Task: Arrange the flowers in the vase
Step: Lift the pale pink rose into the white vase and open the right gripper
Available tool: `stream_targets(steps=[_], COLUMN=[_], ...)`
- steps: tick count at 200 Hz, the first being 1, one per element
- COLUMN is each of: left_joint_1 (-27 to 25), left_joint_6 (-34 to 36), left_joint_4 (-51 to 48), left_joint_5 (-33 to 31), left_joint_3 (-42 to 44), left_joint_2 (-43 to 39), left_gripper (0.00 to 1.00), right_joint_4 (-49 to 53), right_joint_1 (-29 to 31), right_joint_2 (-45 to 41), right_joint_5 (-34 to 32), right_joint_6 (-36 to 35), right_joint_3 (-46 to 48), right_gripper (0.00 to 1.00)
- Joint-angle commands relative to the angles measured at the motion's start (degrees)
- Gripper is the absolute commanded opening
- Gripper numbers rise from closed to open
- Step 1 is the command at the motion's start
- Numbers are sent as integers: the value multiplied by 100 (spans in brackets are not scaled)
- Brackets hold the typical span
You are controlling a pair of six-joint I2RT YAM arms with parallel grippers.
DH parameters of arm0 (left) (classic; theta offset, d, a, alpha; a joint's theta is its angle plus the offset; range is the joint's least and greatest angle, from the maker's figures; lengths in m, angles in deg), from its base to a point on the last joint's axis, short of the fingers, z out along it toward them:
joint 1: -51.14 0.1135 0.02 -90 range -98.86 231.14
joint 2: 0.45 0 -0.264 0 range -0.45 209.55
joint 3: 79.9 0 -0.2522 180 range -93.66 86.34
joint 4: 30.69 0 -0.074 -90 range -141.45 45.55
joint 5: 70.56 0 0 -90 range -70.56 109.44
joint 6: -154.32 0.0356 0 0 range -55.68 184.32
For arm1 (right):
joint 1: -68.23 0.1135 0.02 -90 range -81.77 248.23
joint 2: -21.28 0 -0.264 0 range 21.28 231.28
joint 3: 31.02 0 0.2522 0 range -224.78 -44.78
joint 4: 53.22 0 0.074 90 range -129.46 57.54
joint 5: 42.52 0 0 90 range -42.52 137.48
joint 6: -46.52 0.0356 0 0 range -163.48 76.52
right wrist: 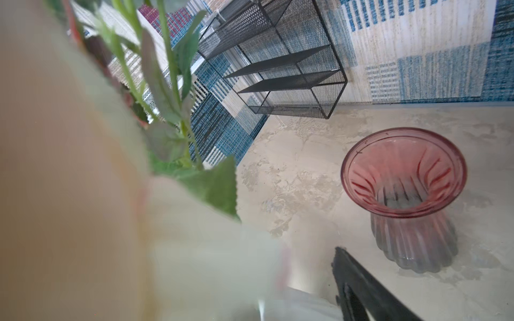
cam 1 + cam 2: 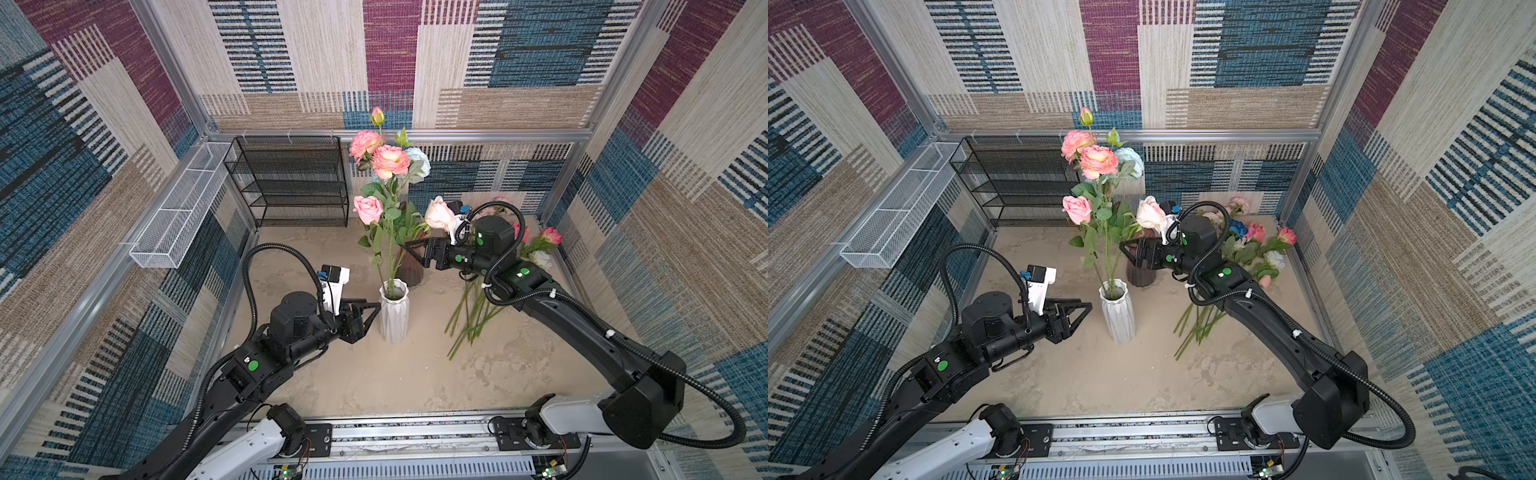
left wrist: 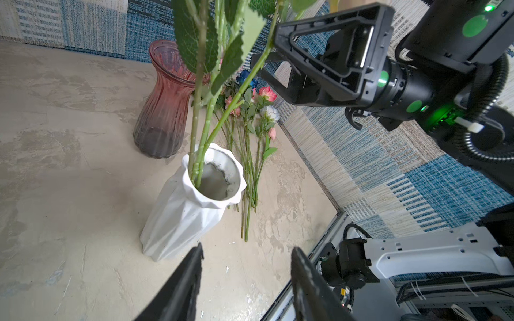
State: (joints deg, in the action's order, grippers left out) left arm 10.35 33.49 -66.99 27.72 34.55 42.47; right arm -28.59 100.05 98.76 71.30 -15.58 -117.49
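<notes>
**Overhead and wrist views.** A white vase is being shown standing near the middle of the table, with several flowers being held upright in it. A cream rose is being leaned rightward from its mouth. The right gripper is being presented with jaws spread wide around that rose's stem; contact cannot be told. The left gripper is being shown parted and empty, just beside the vase. Loose flowers are being shown lying on the table beneath the right arm. A red glass vase is being seen just behind the white one.
</notes>
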Motion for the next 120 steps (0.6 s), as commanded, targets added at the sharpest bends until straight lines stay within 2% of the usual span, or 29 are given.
stream_targets(steps=[1, 52, 120], left_joint_1=[-6, -7, 5], left_joint_6=[-195, -249, -287], left_joint_4=[25, 43, -37], left_joint_5=[78, 40, -97], left_joint_3=[-25, -143, -244], left_joint_2=[-26, 50, 66], left_gripper=[53, 54, 54], right_joint_4=[115, 334, 733], right_joint_1=[0, -136, -599], right_joint_2=[-162, -719, -1379], right_joint_5=[331, 772, 483], right_joint_6=[-271, -585, -735], right_joint_3=[-66, 413, 1105], right_gripper=[91, 96, 96])
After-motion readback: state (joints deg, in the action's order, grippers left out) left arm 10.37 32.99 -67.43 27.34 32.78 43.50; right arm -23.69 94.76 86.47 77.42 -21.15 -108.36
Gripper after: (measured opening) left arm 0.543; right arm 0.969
